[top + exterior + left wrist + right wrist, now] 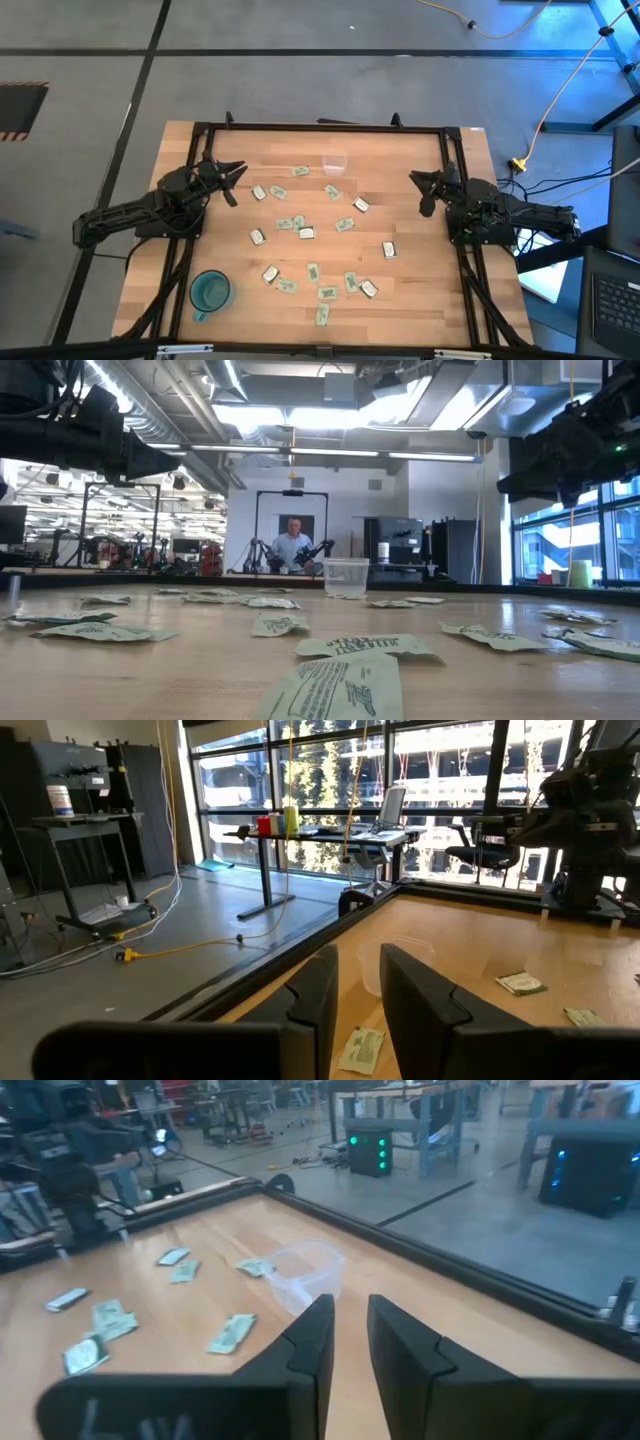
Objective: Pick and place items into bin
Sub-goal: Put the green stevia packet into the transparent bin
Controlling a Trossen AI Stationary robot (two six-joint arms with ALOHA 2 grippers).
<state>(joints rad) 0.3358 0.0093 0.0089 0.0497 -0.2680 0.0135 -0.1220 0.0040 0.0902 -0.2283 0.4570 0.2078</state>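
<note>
Many small flat packets, pale green and white, lie scattered flat on the wooden table (300, 228), (345, 648), (232, 1334). The bin (334, 163) is a small clear container standing upright near the table's far edge, also seen in the low view (346, 576) and the right wrist view (305, 1275). My left gripper (238, 185) hovers above the table's left side, open by a narrow gap (358, 960). My right gripper (420, 193) hovers above the right side, also open by a narrow gap (350, 1305). Both point toward the table's middle and hold nothing.
A teal round cup (210, 291) with a handle stands near the table's near left corner. A black frame (320, 128) runs around the table's edges. A person (292, 545) sits in the room far behind the table.
</note>
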